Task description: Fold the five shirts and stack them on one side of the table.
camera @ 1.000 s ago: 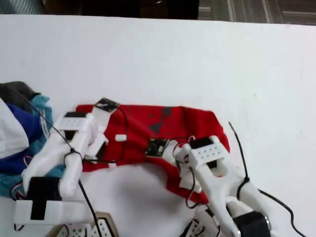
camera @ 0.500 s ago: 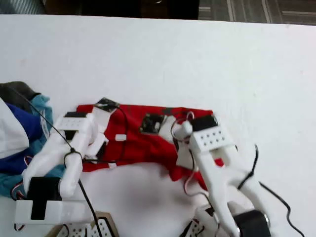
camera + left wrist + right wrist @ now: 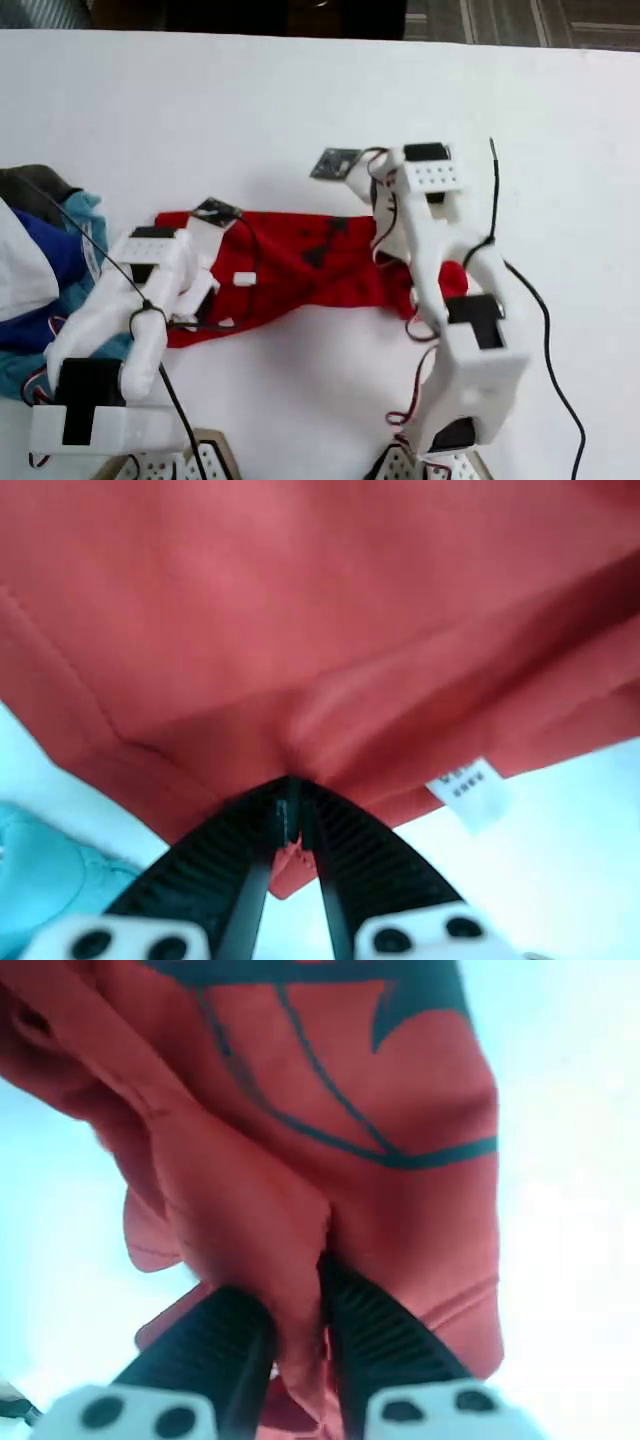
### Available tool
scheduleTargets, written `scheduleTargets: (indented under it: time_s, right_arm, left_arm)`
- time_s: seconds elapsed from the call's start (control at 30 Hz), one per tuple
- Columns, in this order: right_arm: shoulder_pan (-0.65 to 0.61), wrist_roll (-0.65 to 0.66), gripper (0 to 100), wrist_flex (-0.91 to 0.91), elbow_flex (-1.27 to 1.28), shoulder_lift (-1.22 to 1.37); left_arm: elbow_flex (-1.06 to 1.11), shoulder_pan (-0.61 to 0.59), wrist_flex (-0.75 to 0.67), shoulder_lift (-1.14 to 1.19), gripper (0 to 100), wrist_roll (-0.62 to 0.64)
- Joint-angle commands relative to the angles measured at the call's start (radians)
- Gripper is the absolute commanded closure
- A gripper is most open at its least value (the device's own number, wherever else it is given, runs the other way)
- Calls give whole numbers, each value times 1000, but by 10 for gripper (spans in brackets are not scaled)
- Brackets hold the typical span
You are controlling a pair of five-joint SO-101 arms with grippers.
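Right claw [image 3: 290, 1295] pinching red shirt [image 3: 300, 272] edge, left claw [image 3: 291, 792] opposite edge

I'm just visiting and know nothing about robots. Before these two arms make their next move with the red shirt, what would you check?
1. Left end effector shut on the red shirt: ok.
2. Right end effector shut on the red shirt: ok.
3. Red shirt lying flat and smooth: not ok, it is bunched and creased.
4. Bare table beyond the shirt: ok.
5. All five shirts accounted for: cannot tell, the pile of other shirts is heaped at the table's edge.
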Motion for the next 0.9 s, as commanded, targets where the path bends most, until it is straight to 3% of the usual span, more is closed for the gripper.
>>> scheduleTargets:
  time_s: [0.0,0.1,0.43,0.5,0.6,0.73,0.87]
  right_arm:
    - [30,-15,868,54,-146,50]
    - [61,-35,810,53,-233,68]
    - [182,-38,827,145,-422,61]
    - [199,-31,859,232,-454,51]
    - [211,-31,990,317,-459,-12]
    - [229,-26,974,321,-327,-185]
    - [188,37,975,306,-21,-412]
  left_arm:
    - [-16,5,-11,26,974,-2]
    - [-16,5,-11,26,974,-2]
    - [-16,5,-11,26,974,-2]
    - [-16,5,-11,26,974,-2]
    - [-16,5,-11,26,974,-2]
    - [-16,5,-11,26,974,-2]
    - [-16,5,-11,26,974,-2]
